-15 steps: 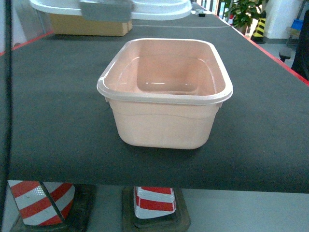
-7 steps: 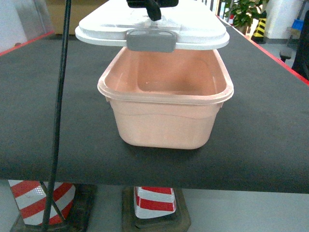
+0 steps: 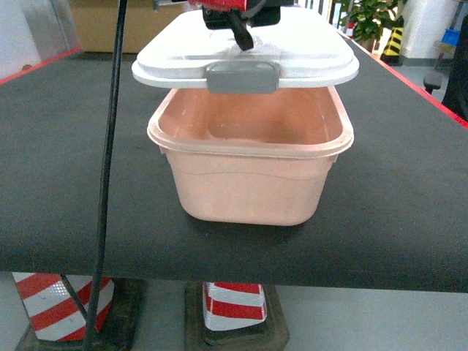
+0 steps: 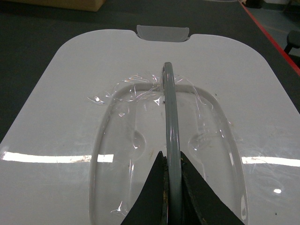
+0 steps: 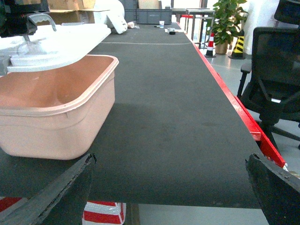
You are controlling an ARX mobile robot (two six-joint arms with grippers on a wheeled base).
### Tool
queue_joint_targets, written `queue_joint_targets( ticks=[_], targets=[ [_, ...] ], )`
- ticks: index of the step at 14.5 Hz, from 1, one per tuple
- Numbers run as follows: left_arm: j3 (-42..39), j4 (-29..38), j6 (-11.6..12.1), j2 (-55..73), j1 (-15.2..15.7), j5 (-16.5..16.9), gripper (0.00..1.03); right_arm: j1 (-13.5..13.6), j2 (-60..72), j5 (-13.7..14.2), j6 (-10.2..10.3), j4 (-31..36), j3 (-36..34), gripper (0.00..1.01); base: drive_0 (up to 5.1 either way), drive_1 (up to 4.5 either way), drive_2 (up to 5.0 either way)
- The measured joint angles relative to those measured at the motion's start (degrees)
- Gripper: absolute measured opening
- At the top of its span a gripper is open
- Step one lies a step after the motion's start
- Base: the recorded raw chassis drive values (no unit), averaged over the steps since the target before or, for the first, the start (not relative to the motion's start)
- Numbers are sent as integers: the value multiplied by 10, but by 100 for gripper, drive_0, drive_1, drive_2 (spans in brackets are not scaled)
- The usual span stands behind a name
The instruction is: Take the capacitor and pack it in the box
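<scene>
On the dark table (image 3: 58,146), the left gripper (image 4: 171,187) pinches the lid (image 3: 307,51) by its handle (image 4: 169,108) above the open box (image 3: 248,183), ready to close it, while the right gripper (image 5: 168,187) waits spread apart; no capacitor shows.

A long tabletop (image 3: 409,190) with a dark grey mat surface and a red edge carries the peach-pink box (image 3: 248,183), which sits directly on it near the front edge.
</scene>
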Motion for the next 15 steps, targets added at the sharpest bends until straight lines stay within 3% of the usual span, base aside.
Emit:
queue_joint_targets(
  ticks=[4, 15],
  targets=[
    [0, 15, -3, 35, 1, 19, 2, 0, 0, 0, 0, 0, 0, 98, 0, 0, 0],
    [4, -1, -3, 58, 2, 20, 2, 0, 0, 0, 0, 0, 0, 98, 0, 0, 0]
  ],
)
